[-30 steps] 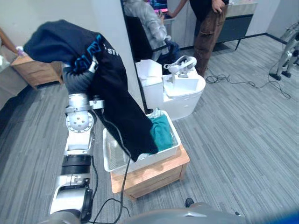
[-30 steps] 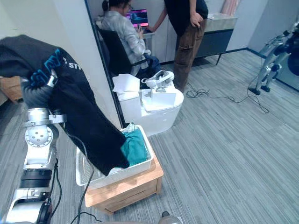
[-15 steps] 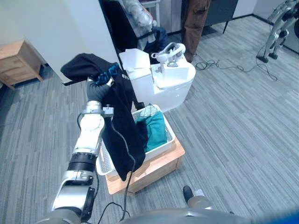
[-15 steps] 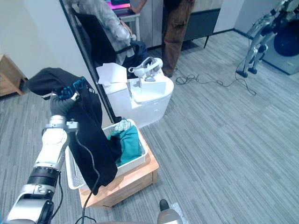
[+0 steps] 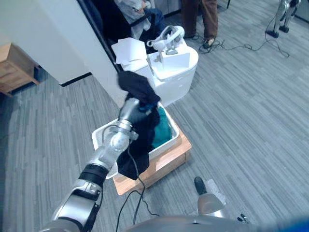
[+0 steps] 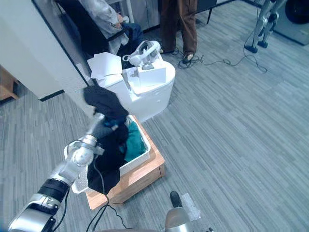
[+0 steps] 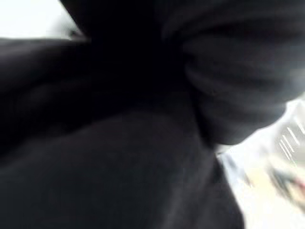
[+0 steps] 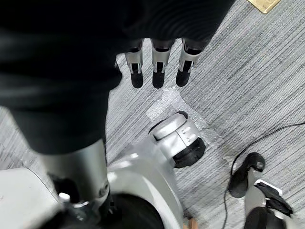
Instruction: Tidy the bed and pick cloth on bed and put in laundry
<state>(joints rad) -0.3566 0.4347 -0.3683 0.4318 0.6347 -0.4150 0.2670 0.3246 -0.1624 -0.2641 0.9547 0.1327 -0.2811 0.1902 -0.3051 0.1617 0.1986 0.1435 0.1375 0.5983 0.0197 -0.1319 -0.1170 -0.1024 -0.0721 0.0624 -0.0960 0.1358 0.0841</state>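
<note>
left hand [image 5: 128, 110] under black cloth [image 5: 137, 89], centre frame, fingers buried, can't tell grip. cloth's long axis vertical, basket [image 5: 164, 146] directly below, tail hangs past near rim. right hand [image 8: 157, 67] fingers straight, empty.

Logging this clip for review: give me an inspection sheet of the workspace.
Surface: grey carpet floor; wooden stand bears the white basket.
Job's things: dark cloth draped over left hand, hanging over the basket; teal cloth inside it.
Clutter: white pedestal with headset behind the basket.
Hands: left hand buried in cloth; right hand open, over the floor.
Cables: black cables on floor by the people.
Surroundings: seated person, standing person, wooden cabinet.
</note>
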